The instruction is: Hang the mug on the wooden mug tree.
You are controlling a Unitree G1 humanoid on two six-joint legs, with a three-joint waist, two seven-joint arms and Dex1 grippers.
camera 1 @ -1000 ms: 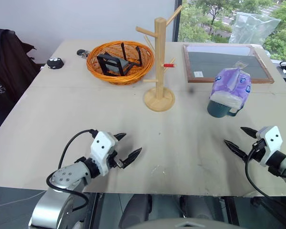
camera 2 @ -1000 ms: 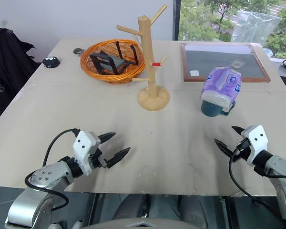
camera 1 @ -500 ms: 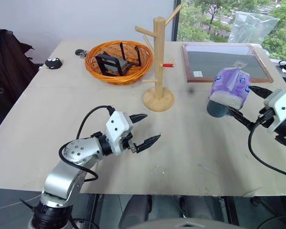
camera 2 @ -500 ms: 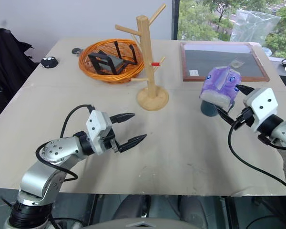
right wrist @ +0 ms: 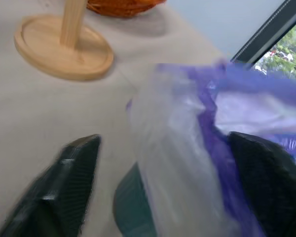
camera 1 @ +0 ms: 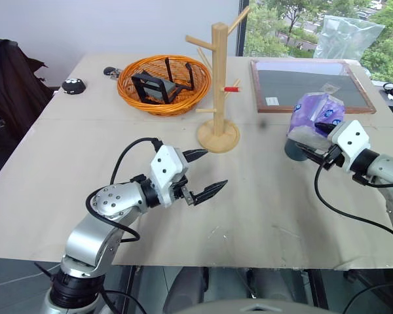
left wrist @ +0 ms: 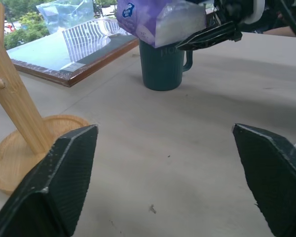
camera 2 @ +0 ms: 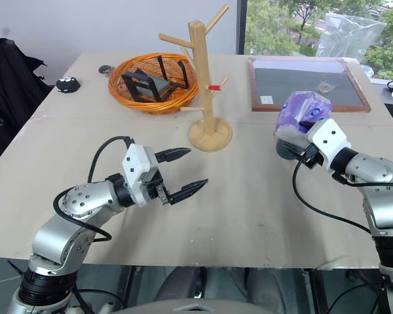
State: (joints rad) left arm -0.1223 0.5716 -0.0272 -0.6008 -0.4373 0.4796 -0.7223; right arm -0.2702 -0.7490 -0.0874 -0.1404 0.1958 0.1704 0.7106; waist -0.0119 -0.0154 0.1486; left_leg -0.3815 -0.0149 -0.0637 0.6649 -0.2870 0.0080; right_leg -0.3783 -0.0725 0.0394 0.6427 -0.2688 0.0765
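Teal-blue ceramic mug (left wrist: 163, 66) is sitting right of centre on pale surface (camera 1: 262, 196), purple tissue packet (camera 1: 318, 118) stuffed in top. Rigid, prob. heavy, breakable; handle (left wrist: 188, 58) looks best hold. Right tool (camera 1: 314, 145) is straddling packet, jaws apart; left tool (camera 1: 206, 173) is hanging open.

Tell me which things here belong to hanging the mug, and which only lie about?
For the job: mug, wooden mug tree, right pincer around the tissue packet lying on the mug.
Lying about: orange basket, framed board, left pincer.
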